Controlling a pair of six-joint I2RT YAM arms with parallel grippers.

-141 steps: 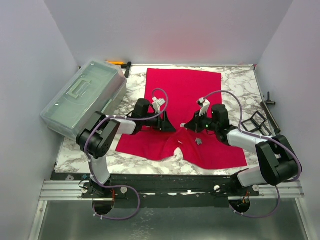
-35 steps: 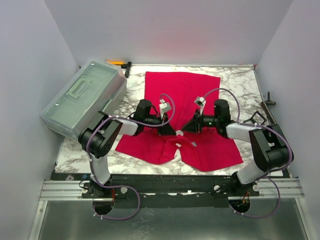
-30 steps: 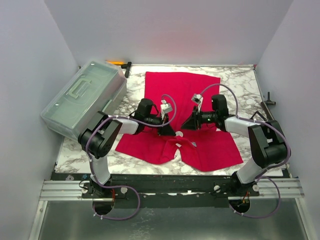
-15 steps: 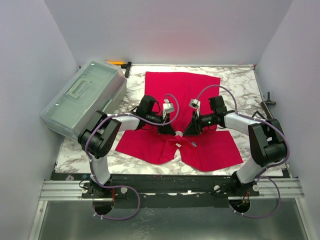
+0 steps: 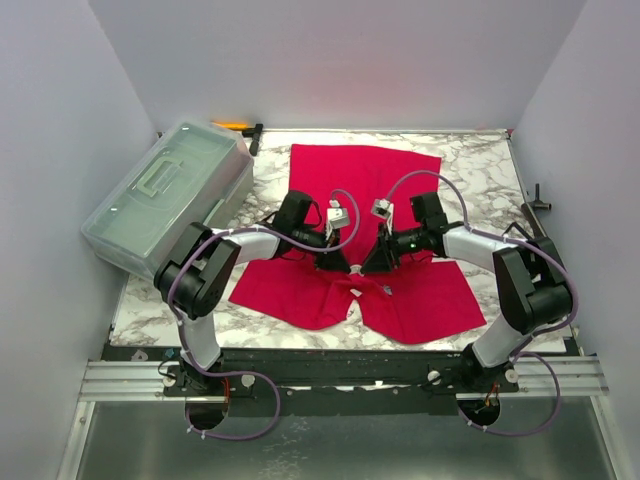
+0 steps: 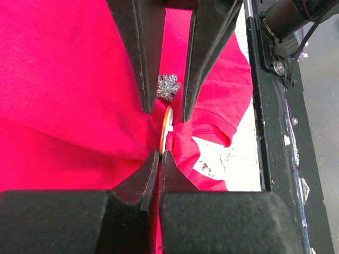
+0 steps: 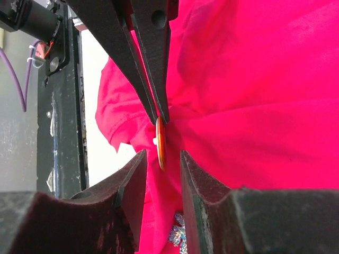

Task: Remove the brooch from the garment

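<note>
While the top view shows the garment (image 5: 365, 175) flat on the surface (image 5: 480, 170), the left wrist view catches its brooch (image 6: 168, 87) at 12 o'clock of an orange disc (image 6: 167, 124). Clamped tight, the left end effector (image 6: 159, 157) pinches cloth; the right end effector (image 7: 161, 159), a quarter open, straddles the disc.

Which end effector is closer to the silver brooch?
Right. The brooch lies close beside the open right end effector; the shut left end effector is farther, beyond the disc.
</note>
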